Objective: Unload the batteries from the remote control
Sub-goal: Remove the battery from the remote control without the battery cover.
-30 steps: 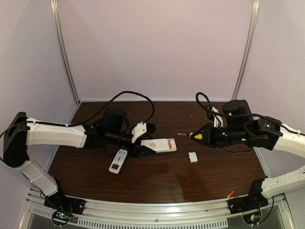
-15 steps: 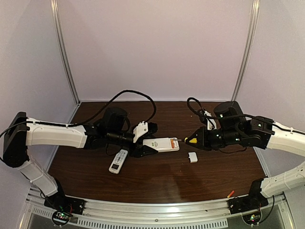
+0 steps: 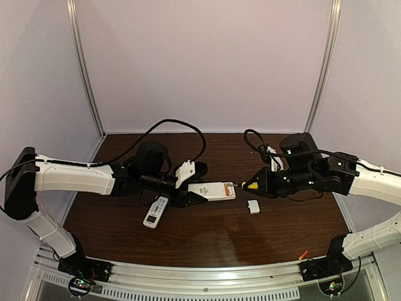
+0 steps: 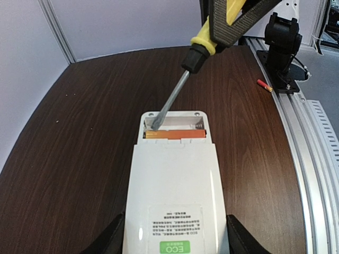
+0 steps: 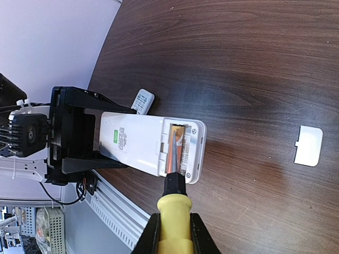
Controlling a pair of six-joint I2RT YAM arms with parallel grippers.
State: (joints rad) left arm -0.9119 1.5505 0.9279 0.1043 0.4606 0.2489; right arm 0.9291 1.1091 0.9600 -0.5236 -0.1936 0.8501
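My left gripper (image 3: 193, 185) (image 4: 175, 244) is shut on the sides of a white remote control (image 3: 213, 190) (image 4: 172, 196) (image 5: 132, 142), which lies back side up with its battery bay uncovered. An orange battery (image 4: 175, 134) (image 5: 184, 149) lies in the bay. My right gripper (image 3: 262, 181) (image 5: 174, 233) is shut on a yellow-handled screwdriver (image 3: 252, 184) (image 4: 204, 45) (image 5: 174, 217). Its metal tip reaches into the bay at the battery's back end. Another small orange-red battery (image 3: 303, 254) (image 4: 264, 85) lies loose by the right arm's base.
A smaller white remote (image 3: 155, 211) (image 5: 142, 100) lies on the table below the left gripper. A white rectangular cover (image 3: 253, 207) (image 5: 308, 145) lies right of the held remote. A black cable (image 3: 175, 125) loops at the back behind the left arm. A metal rail (image 3: 207, 276) runs along the near edge.
My right gripper has carried the screwdriver leftward, so its tip now sits in the remote's open bay. The left gripper and remote shifted slightly right.
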